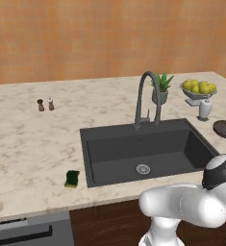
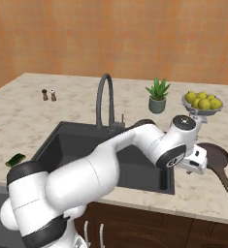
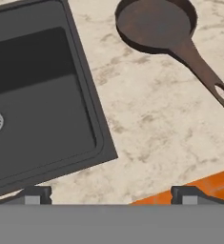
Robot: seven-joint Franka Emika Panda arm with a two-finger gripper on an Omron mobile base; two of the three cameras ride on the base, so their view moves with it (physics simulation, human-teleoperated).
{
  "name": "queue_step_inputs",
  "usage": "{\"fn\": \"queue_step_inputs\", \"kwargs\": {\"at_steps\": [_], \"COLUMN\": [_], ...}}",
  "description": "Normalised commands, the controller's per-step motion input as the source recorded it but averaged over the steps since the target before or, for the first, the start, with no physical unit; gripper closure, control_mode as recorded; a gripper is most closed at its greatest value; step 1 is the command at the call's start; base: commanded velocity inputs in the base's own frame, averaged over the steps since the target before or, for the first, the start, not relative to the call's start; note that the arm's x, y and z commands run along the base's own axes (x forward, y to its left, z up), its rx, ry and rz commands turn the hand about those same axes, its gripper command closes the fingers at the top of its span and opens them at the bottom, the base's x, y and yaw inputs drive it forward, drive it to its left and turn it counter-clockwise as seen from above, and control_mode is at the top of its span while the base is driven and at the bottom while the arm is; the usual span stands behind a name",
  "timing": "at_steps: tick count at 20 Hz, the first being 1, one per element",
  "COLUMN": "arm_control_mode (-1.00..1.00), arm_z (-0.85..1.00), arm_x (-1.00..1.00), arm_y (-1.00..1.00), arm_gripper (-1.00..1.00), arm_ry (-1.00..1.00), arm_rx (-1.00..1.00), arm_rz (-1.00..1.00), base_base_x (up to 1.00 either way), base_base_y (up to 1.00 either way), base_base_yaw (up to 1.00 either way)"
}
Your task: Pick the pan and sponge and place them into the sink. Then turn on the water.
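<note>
The sink (image 3: 42,95) sat sunk in the worktop (image 3: 151,124), its basin bare down to the drain. The pan (image 3: 156,24) lay flat on the worktop just right of the sink. It looked rigid and fairly heavy, probably slick, so the thin handle seemed the best hold, gripped across its width. In the hand view its long axis ran diagonally, the handle pointing away from the sink. The sponge (image 1: 72,178) rested left of the basin, near its front corner; it was likely soft and light. The pincer (image 3: 111,194) hung spread and empty above the worktop.
</note>
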Motion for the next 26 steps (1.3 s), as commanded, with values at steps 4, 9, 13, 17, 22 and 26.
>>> {"fn": "queue_step_inputs", "kwargs": {"at_steps": [4,9,13,17,22,26], "arm_control_mode": [-1.0,-1.0,-1.0,-1.0,-1.0,-1.0], "arm_z": [-0.03,-0.08,-0.15,-0.18,-0.29,-0.41], "arm_x": [0.0,0.1,0.12,0.24,0.24,0.03], "arm_y": [-0.87,-0.71,-0.58,-0.51,-0.42,-0.23], "arm_gripper": [-1.0,-1.0,-1.0,-1.0,-1.0,-1.0], "arm_ry": [0.0,0.0,0.0,0.0,0.0,0.01], "arm_rx": [0.0,0.0,0.01,0.0,0.0,0.0], "arm_rz": [0.0,0.0,0.0,0.0,0.0,0.0], "base_base_x": [0.0,0.0,0.0,0.0,0.0,0.0], "base_base_y": [0.0,0.0,0.0,0.0,0.0,0.0], "base_base_yaw": [0.0,0.0,0.0,0.0,0.0,0.0]}}
